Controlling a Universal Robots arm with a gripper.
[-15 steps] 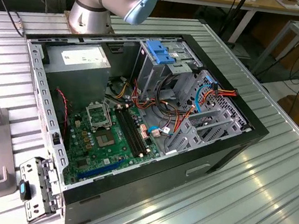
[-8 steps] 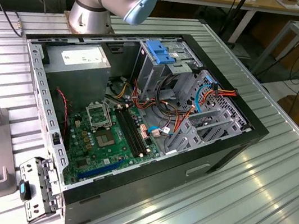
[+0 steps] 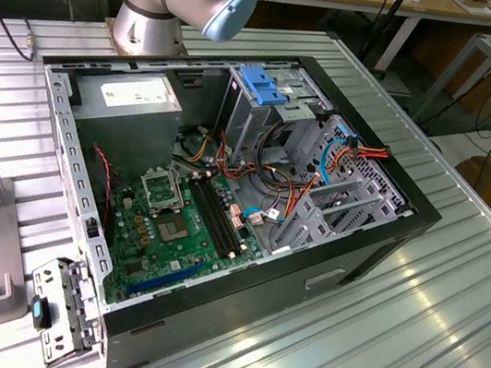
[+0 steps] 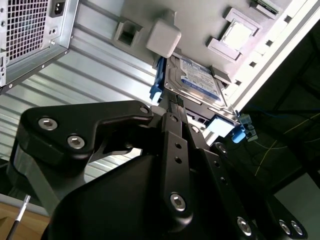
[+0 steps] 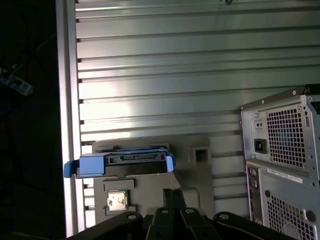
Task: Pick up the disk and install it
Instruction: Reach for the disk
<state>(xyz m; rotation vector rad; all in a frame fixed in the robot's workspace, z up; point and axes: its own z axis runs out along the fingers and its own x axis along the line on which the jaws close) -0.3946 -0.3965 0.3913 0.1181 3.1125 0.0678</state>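
The disk [image 4: 200,80] is a flat silver drive with a white and blue label and a blue carrier around its edges. It lies on a grey fixture plate [image 4: 145,15] at the table's edge. In the first wrist view the disk [image 5: 120,162] is seen end-on, with its blue tab [image 5: 75,167] sticking out. My black gripper [image 4: 174,100] hovers just short of the disk's near edge, fingertips together and holding nothing. In the first wrist view the gripper [image 5: 173,192] sits beside the disk, apart from it.
The open computer case [image 3: 227,181] lies on the ribbed aluminium table [image 3: 407,340], with a tall drive cage and blue latch [image 3: 263,84] and a grey power supply [image 3: 138,97]. The case's rear [image 5: 285,145] stands near the fixture. A processor chip [image 5: 116,200] rests in a fixture recess.
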